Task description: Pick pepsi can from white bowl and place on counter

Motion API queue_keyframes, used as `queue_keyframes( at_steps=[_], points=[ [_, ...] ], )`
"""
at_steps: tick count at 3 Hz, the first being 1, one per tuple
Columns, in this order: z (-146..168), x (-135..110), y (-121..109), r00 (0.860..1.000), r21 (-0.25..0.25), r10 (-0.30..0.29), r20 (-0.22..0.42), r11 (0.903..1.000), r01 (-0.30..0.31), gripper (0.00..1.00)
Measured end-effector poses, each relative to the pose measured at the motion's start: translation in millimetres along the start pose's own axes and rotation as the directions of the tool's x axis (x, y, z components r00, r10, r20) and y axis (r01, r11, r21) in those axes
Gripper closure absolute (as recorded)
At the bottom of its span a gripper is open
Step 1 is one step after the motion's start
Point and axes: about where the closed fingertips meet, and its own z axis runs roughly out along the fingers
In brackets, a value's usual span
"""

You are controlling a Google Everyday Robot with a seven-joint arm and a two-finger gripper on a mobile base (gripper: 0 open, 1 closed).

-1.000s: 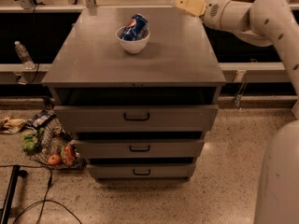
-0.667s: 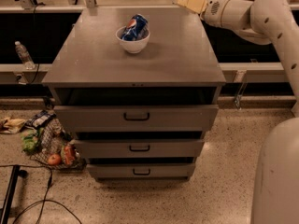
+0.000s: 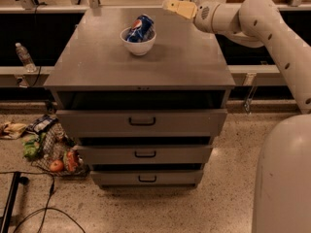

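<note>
End effector (image 3: 171,6) hung above desk (image 3: 146,64) rear, open or closed unclear; can (image 3: 141,27) leaned in bowl (image 3: 138,45), probably light, slick; grasp mid-body.

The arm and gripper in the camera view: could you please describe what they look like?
The arm is off-white, made of thick rounded tubes with a row of small dark dots along it. The gripper, above the far right of the counter, is pale tan and wedge-shaped. No cables show.
</note>
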Motion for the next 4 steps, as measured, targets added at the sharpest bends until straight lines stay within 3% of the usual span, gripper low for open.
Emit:
queue_keyframes(
  at_steps=[1,2,4],
  points=[
    [24.9,10.6,5.6,0.999,0.002,0.023,-0.027,0.9997,-0.023,0.17],
    [55.1,16.4,17.4,0.999,-0.014,0.022,-0.043,0.9997,-0.022,0.46],
    [85.0,27.3,28.9,0.997,-0.049,0.027,-0.068,0.9983,-0.030,0.38]
  ],
)
